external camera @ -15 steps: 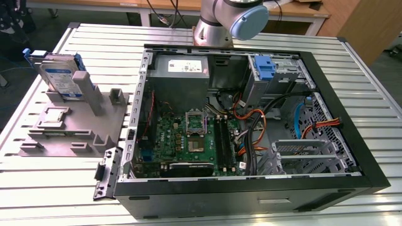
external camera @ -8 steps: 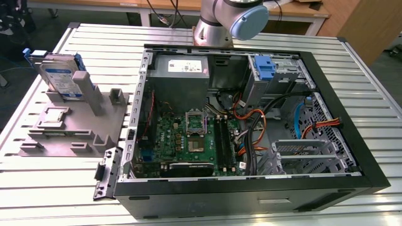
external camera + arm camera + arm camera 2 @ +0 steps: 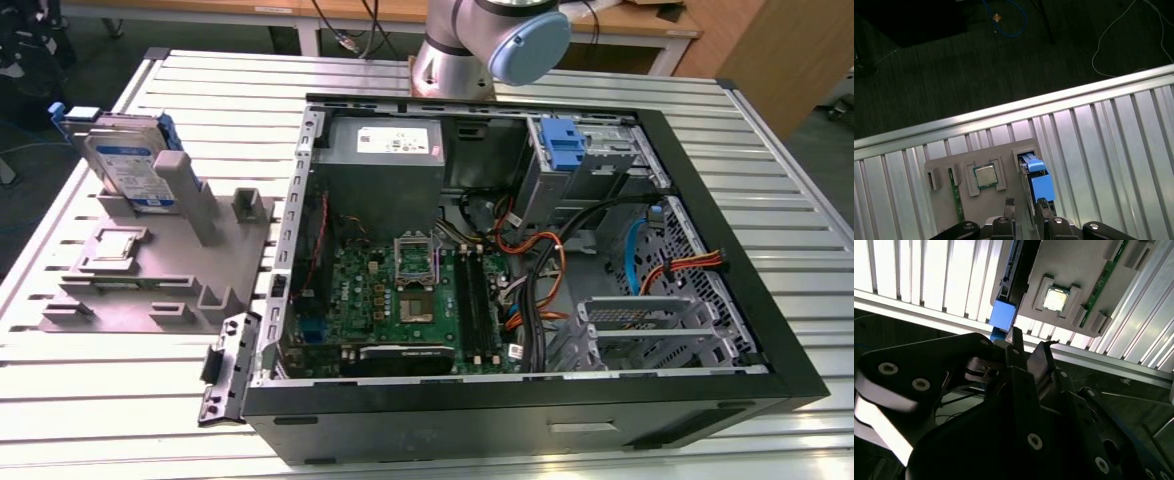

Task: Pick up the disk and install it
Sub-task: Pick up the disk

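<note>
On the exterior view's left, the disk (image 3: 130, 165) stands on edge in the grey fixture block (image 3: 174, 268), long axis upright. The open computer case (image 3: 507, 410) sits right of the block. My gripper (image 3: 1025, 206) hangs over the block, fingers parted and empty, with the disk's blue edge just ahead of them.

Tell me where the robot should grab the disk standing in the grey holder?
Probably its top edge, from straight above. The disk stands upright in the grey holder, with a post beside its lower part, so the top sticks out free. Pinch across its two flat faces.
</note>
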